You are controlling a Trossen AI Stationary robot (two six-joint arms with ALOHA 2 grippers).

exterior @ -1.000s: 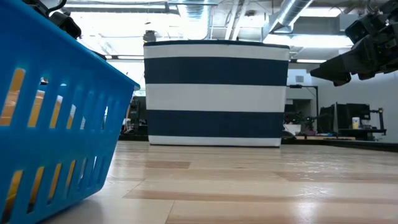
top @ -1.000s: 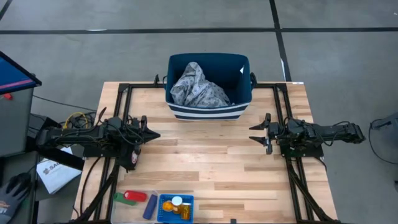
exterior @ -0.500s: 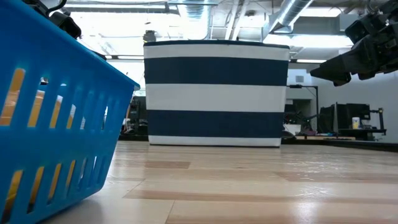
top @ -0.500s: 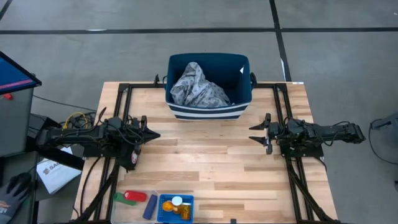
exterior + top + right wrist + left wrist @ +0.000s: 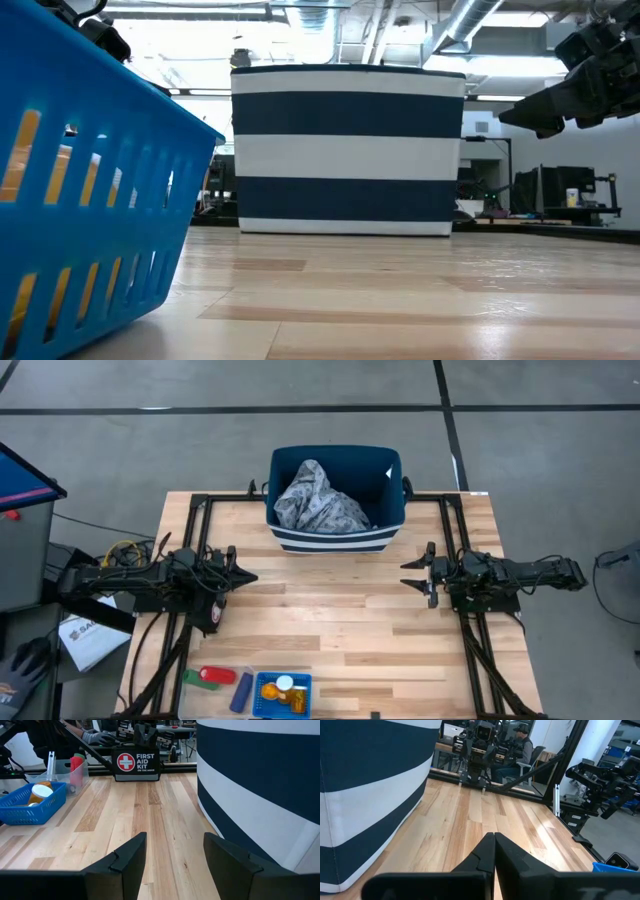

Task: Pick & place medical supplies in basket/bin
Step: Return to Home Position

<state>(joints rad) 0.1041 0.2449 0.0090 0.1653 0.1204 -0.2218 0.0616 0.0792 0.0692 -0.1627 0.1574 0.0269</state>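
Note:
The small blue basket (image 5: 284, 695) stands at the table's near edge, left of centre, and fills the left of the low view (image 5: 80, 200). In it lie orange pill bottles (image 5: 296, 698), one white-capped (image 5: 285, 683). Left of it on the table lie a red cylinder (image 5: 220, 676), a flat green piece (image 5: 194, 678) and a dark oblong item (image 5: 241, 691). The right wrist view shows the basket (image 5: 32, 802) and the white-capped bottle (image 5: 41, 793). My left gripper (image 5: 244, 577) (image 5: 494, 840) is shut and hovers left of mid-table. My right gripper (image 5: 405, 574) (image 5: 175, 855) is open and hovers at the right. Both touch nothing.
A navy white-striped tub (image 5: 336, 498) holding crumpled grey cloth (image 5: 318, 500) stands at the far edge, centre (image 5: 348, 150). A black frame (image 5: 196, 520) runs along the table's sides. Bare wood lies between the grippers. A person's gloved hand (image 5: 100, 737) shows beyond the table's left side.

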